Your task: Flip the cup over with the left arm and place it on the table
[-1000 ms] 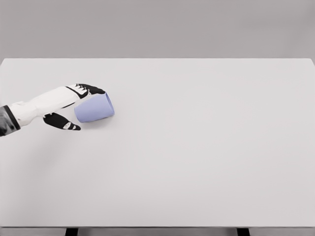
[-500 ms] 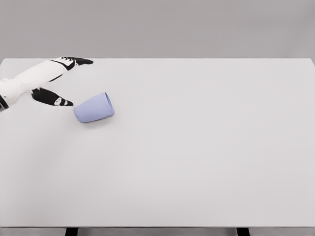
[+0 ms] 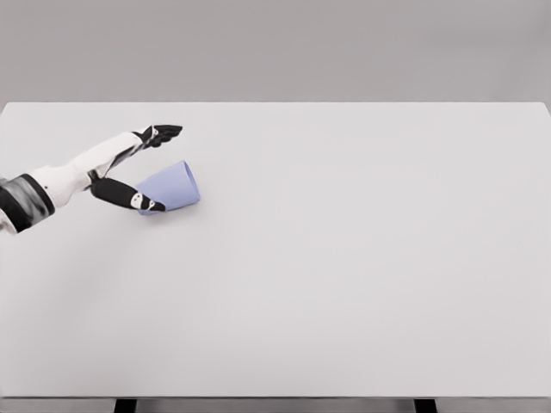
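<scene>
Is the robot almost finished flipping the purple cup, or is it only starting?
Only starting. Nothing looks done yet: the cup lies on its side on the table. The left hand is at the cup, fingers spread, thumb in front of its left end, not gripping yet. Grasping, lifting, turning it upright and setting it down are all left.

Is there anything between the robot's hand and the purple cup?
No. In the head view the open left hand is right beside the cup; its thumb overlaps the cup's near end.

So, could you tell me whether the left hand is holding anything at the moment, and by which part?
Nothing is held: the left hand is open beside the lying cup.
</scene>
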`<action>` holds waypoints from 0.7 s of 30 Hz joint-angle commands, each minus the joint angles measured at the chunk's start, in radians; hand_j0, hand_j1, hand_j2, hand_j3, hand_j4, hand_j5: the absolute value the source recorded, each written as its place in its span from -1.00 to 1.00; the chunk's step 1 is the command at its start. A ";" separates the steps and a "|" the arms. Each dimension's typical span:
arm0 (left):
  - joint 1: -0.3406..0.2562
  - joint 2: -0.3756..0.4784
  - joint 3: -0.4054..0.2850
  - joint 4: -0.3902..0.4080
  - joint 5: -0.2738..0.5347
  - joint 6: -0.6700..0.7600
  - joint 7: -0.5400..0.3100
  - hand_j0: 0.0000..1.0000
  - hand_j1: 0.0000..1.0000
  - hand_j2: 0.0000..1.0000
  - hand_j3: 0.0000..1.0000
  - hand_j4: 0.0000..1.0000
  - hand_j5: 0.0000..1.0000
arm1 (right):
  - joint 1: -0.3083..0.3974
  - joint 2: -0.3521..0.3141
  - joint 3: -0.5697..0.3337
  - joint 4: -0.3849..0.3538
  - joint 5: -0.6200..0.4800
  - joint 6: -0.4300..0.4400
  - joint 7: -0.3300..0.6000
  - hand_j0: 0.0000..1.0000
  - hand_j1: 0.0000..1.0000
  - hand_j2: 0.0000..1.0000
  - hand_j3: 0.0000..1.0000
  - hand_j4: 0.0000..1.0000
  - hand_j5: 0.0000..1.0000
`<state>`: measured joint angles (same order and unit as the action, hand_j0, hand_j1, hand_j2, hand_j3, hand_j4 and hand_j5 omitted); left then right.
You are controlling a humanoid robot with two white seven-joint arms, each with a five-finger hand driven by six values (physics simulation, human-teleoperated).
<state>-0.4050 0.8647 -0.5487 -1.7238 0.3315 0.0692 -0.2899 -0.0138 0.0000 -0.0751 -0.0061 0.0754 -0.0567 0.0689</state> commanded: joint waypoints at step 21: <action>0.008 -0.125 -0.014 0.003 -0.236 0.184 0.023 1.00 1.00 1.00 1.00 1.00 1.00 | 0.000 0.000 0.000 0.000 0.000 0.000 0.000 1.00 1.00 1.00 1.00 1.00 1.00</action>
<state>-0.3973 0.7554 -0.5620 -1.7302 0.1319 0.2406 -0.2672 -0.0138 0.0000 -0.0751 -0.0061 0.0753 -0.0567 0.0689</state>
